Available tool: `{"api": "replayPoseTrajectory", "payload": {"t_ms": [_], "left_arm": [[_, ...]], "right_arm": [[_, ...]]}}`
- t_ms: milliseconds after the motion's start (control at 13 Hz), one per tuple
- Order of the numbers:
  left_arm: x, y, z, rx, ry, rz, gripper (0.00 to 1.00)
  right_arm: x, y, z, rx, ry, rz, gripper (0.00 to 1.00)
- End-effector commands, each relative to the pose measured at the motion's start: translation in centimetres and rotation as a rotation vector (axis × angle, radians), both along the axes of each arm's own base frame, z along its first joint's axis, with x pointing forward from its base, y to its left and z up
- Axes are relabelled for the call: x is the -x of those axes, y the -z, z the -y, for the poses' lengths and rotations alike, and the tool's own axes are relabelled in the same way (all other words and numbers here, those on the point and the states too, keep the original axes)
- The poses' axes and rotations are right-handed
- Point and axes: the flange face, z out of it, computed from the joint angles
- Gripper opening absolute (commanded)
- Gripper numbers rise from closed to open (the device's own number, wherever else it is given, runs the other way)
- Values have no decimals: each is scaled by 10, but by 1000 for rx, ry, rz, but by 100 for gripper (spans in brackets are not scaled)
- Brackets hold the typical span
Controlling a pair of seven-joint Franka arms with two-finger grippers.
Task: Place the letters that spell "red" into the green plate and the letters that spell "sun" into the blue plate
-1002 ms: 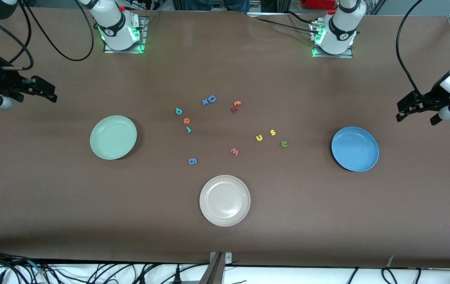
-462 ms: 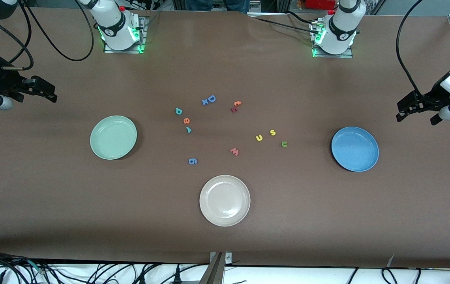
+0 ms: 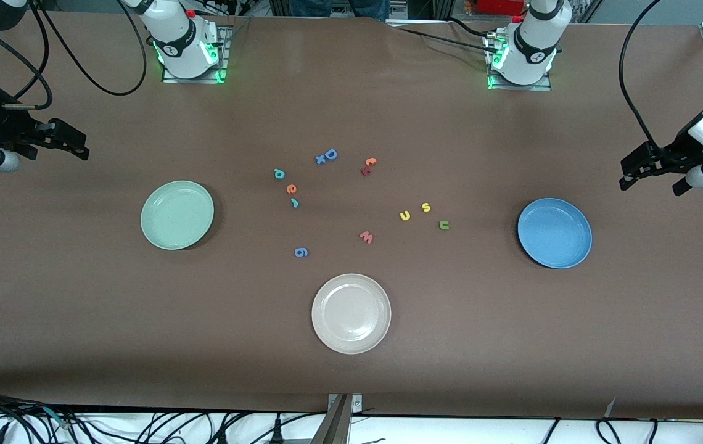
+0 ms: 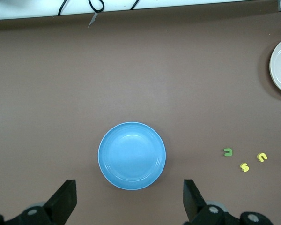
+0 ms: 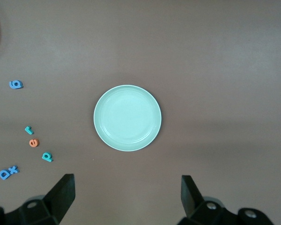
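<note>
The teal d point(image 3: 279, 174), orange e point(image 3: 291, 189) and teal r point(image 3: 294, 203) lie in a row mid-table, beside the pale green plate point(image 3: 177, 214). Yellow u point(image 3: 405, 215), yellow s point(image 3: 426, 207) and green n point(image 3: 444, 225) lie toward the blue plate point(image 3: 554, 232). Both plates hold nothing. My right gripper point(image 3: 58, 151) hangs open over the table's right-arm end, with the green plate point(image 5: 127, 117) and the r point(image 5: 29, 130), e point(image 5: 33, 142), d point(image 5: 47, 157) in its view. My left gripper point(image 3: 650, 182) hangs open at the left-arm end, near the blue plate point(image 4: 131, 155).
A beige-white plate point(image 3: 351, 313) sits nearer the front camera than the letters. Other letters lie about: a blue D with an x point(image 3: 327, 156), an orange and dark-red pair point(image 3: 368, 166), a salmon w point(image 3: 366, 237), a blue g point(image 3: 301, 251).
</note>
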Motion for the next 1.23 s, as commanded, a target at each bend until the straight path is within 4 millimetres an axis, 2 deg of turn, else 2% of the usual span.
{"api": "replayPoseTrajectory", "payload": {"t_ms": [0, 771, 848, 925, 1002, 1156], "left_arm": [[-1, -9, -3, -25, 0, 1, 100], [-1, -11, -6, -19, -3, 8, 100], [-1, -10, -6, -19, -5, 4, 100], [0, -10, -12, -19, -12, 0, 100], [2, -12, -16, -14, -20, 0, 100], [3, -4, -15, -14, -18, -19, 100]], "right_arm": [[0, -4, 1, 4, -10, 7, 100], [-4, 7, -6, -14, -9, -12, 100], [-9, 21, -14, -10, -31, -39, 100], [-11, 38, -33, -7, -55, -86, 100], [-13, 50, -40, -6, -61, -120, 100], [-13, 67, -71, -4, -108, -152, 100]]}}
